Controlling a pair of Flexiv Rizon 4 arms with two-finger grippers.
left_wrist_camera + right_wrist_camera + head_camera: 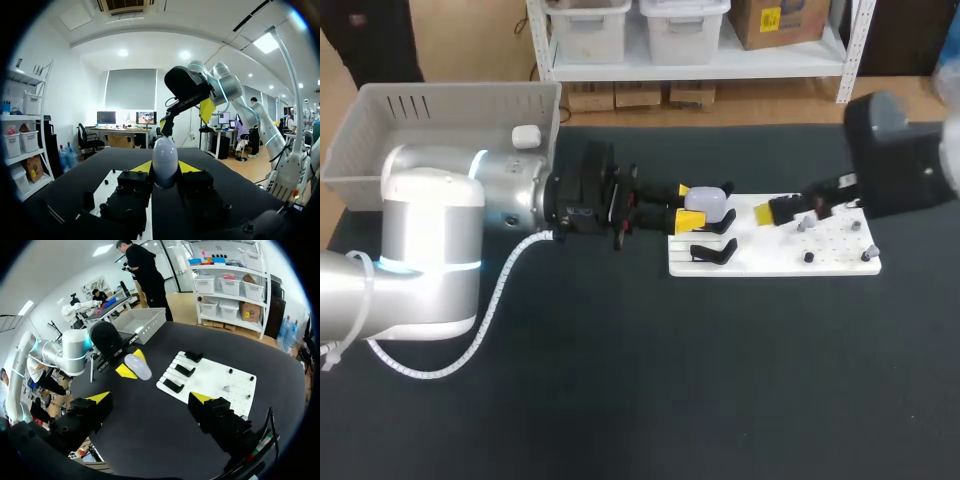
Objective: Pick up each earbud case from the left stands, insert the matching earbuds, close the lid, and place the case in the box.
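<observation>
My left gripper [696, 207] is shut on a pale lavender earbud case [711, 202], held well above the left end of the white board [775, 262]. In the left wrist view the case [165, 161] stands upright between the yellow fingertips [142, 166]. Black stands [713, 252] line the board's left part, and small grey earbuds [802, 226] sit on pegs at its right. My right gripper [788, 211] hangs open over the board's right half. From the right wrist view its fingers [100, 398] stand wide apart, well above the case [137, 366] and the board [212, 381].
A grey box [380, 120] stands at the table's back left with a white case [526, 136] inside it; the right wrist view shows the box [142, 322] behind my left arm. Dark table surface lies in front of the board.
</observation>
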